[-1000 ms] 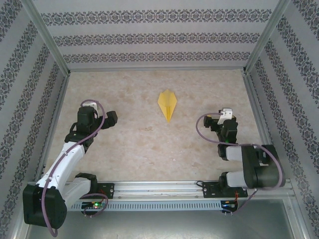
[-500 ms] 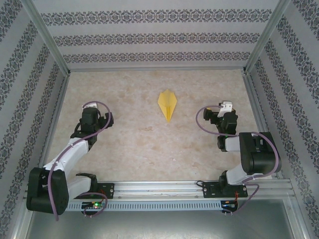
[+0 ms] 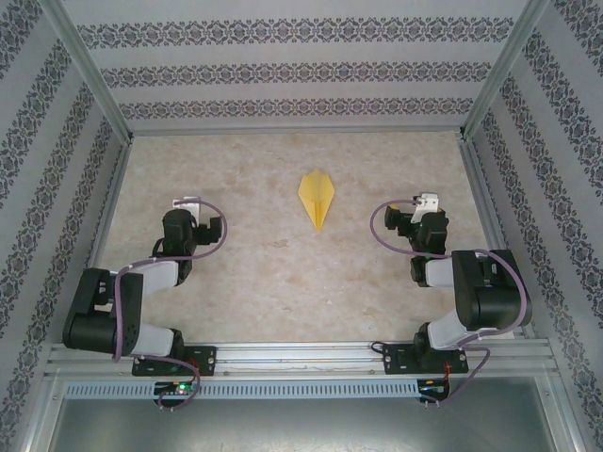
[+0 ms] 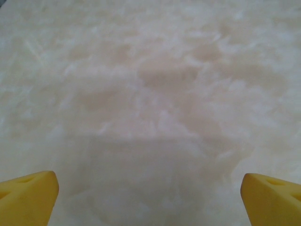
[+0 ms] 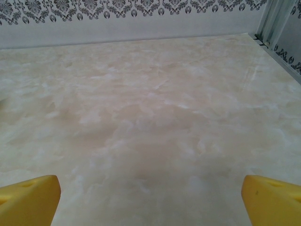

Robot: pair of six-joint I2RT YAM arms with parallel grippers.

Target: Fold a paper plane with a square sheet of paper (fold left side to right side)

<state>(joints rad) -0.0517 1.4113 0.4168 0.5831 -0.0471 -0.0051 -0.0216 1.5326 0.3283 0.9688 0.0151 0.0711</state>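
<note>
Patterned walls enclosing marbled surface, paper plane lying flat mid-surface, sitting well apart from left tool and right tool, each gaping wide, gripping nothing.

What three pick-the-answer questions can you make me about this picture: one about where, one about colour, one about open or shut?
1. Where is the paper plane?
A) in a gripper
B) lying on the table
C) stuck on a wall

2. What colour is it?
A) blue
B) white
C) yellow

3. How are the left gripper and right gripper?
A) both open
B) both shut
C) one holds the plane

Answers:
B, it lies alone on the table.
C, the top view shows yellow.
A, the wrist views show jaws wide apart, nothing between.
</note>
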